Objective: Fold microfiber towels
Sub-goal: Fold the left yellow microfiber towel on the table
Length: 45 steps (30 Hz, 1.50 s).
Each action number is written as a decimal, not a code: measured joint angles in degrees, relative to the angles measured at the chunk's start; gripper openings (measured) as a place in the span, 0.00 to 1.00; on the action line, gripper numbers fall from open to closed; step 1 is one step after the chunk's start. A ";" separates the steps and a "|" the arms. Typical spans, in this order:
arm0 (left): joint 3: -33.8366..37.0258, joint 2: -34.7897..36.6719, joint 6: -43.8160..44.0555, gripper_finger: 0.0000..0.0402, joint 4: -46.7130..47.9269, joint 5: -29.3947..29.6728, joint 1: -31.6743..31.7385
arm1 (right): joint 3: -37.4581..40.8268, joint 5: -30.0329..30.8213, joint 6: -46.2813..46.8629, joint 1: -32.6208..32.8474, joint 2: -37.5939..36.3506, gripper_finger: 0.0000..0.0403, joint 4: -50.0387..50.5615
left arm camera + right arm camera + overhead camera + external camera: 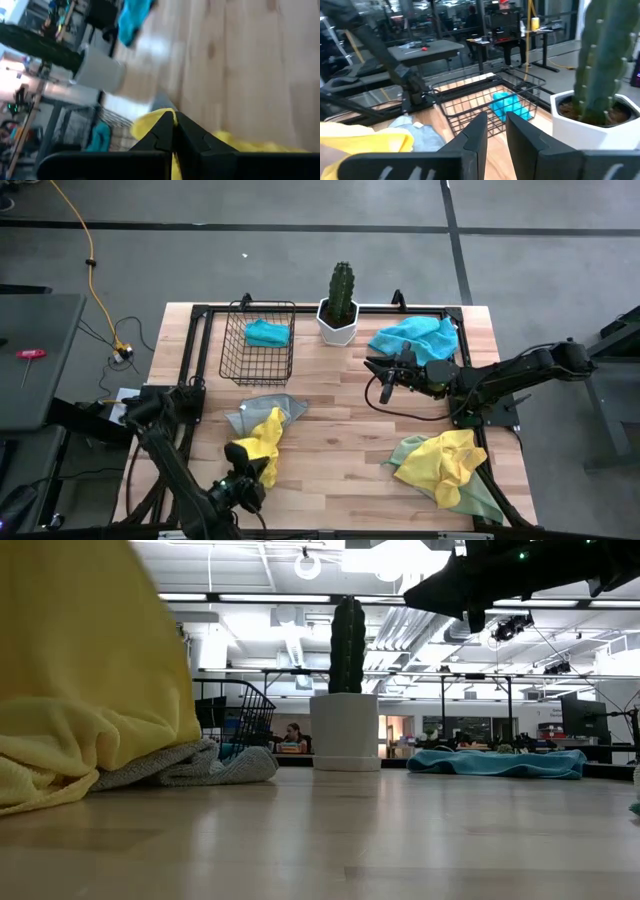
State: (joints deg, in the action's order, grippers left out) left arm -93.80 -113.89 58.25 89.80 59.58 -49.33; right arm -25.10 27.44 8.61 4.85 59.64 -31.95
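writing: none readable | left gripper (174, 131): fingers pinched on yellow towel (262, 436) atop grey towel (268, 409) | right gripper (495, 131): narrow gap, empty, near cactus pot (338, 321)

No words, labels, brand names, numbers or signs could be read in any of the pictures; nothing on the table carried writing; the things in the room behind were too far off and too blurry for any letters to be made out.
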 joint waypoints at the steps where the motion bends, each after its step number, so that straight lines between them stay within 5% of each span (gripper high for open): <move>1: -0.17 1.01 -2.57 0.00 -0.65 0.03 0.27 | 0.00 -0.83 -0.22 -0.01 -0.01 0.15 -0.05; 6: -0.37 4.16 -21.26 0.00 -15.33 -3.01 2.74 | 0.00 -3.46 -1.58 0.01 0.00 0.15 -0.42; 11: -0.33 4.48 -42.97 0.00 -34.44 -17.82 4.06 | 0.00 -6.17 -1.61 0.01 -0.01 0.15 -0.84; 15: -0.31 5.12 -49.34 0.00 -40.45 -23.07 1.76 | 0.00 -10.25 -3.09 0.03 -0.01 0.15 -0.94; 22: -0.37 10.79 -31.46 0.00 -26.88 -8.37 -3.82 | 0.00 -22.59 -3.64 0.31 0.86 0.15 -4.66; 26: -0.32 11.85 -21.14 0.00 -19.31 -5.41 -5.58 | -0.09 -27.72 -3.02 4.30 4.71 0.15 -6.69; 35: 6.10 11.77 -9.99 0.00 -19.06 -4.48 -3.12 | -9.84 -21.49 -1.45 18.28 22.50 0.17 1.41; 45: 8.66 11.72 -6.33 0.00 -19.02 -4.97 2.28 | -31.66 -19.71 -1.10 21.74 44.67 0.43 18.62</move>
State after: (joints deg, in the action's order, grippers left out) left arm -85.14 -102.17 51.92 70.78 54.61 -47.06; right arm -56.77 7.73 7.50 26.59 104.31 -13.33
